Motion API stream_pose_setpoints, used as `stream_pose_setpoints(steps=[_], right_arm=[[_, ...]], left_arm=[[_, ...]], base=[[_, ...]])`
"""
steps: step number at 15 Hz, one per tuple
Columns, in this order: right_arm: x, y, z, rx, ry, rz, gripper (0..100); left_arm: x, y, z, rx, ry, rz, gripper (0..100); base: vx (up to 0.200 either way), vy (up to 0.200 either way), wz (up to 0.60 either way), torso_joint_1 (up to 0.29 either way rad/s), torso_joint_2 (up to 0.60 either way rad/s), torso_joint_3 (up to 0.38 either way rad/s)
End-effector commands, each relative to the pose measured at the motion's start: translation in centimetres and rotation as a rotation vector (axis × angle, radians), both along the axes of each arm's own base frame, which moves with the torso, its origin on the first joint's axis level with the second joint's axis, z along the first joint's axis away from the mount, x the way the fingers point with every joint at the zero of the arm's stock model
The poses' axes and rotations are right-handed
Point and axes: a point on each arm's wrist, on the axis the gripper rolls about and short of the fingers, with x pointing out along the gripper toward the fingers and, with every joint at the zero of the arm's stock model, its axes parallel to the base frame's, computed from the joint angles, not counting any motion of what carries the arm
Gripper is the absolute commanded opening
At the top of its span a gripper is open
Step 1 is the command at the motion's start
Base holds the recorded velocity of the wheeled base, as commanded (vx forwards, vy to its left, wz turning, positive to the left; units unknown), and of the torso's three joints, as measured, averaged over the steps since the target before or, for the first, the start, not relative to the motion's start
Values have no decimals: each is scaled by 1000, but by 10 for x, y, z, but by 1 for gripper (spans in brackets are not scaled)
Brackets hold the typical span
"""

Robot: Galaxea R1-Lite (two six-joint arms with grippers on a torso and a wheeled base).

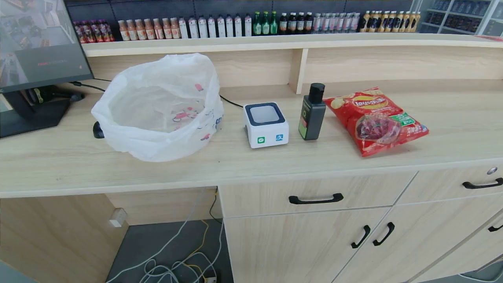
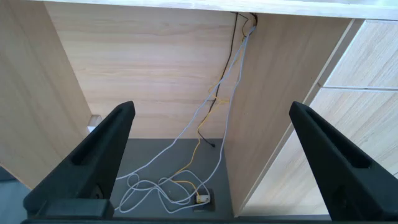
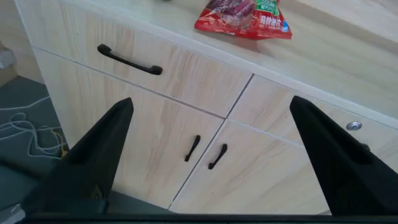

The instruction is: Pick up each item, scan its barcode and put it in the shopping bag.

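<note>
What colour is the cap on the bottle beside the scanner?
Black; the cap tops a dark, green-labelled bottle. Head view shows it best.

L hand (image 2: pixel 210 107) sits low, below the surface (image 1: pixel 235 165). Straight ahead of it is the open recess, w/ cables (image 2: pixel 186 180) on the floor inside and the cabinet side just to its R. R hand (image 3: pixel 211 101) is low too, facing the cabinet front: drawer (image 3: pixel 186 87) ahead, doors (image 3: pixel 155 149) under the drawer. Higher than both hands, on the surface, L to R: monitor (image 1: pixel 37 43) far L, shopping bag (image 1: pixel 157 106), scanner (image 1: pixel 265 125), bottle (image 1: pixel 313 114) upright just beside the scanner, chips bag (image 1: pixel 375 120) lying flat R of the bottle, above & beyond R hand. Behind it all, a raised shelf (image 1: pixel 275 42) w/ a row of drinks (image 1: pixel 243 25) at the back.
</note>
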Motion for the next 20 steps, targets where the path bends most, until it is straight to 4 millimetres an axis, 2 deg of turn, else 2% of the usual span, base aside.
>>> stream_pose_setpoints(steps=[1,5,9,12,13,14,16,18,20], right_arm=[[44,6,22,-14,93,92,100],[99,14,30,12,43,97,100],[145,28,28,38,-6,141,100],[190,53,20,59,-111,151,100],[197,60,18,72,-127,136,100],[208,83,12,152,-158,131,100],[209,115,10,235,-126,125,100],[224,129,16,263,-147,129,100],[233,134,14,267,-155,128,100]], left_arm=[[0,0,0,0,0,-1,100],[0,0,0,0,0,1,100],[0,0,0,0,0,1,100],[0,0,0,0,0,1,100],[0,0,0,0,0,1,100],[0,0,0,0,0,1,100],[0,0,0,0,0,1,100],[0,0,0,0,0,1,100],[0,0,0,0,0,-1,100]], base=[[0,0,0,0,0,0],[0,0,0,0,0,0],[0,0,0,0,0,0],[0,0,0,0,0,0],[0,0,0,0,0,0],[0,0,0,0,0,0],[0,0,0,0,0,0],[0,0,0,0,0,0],[0,0,0,0,0,0]])
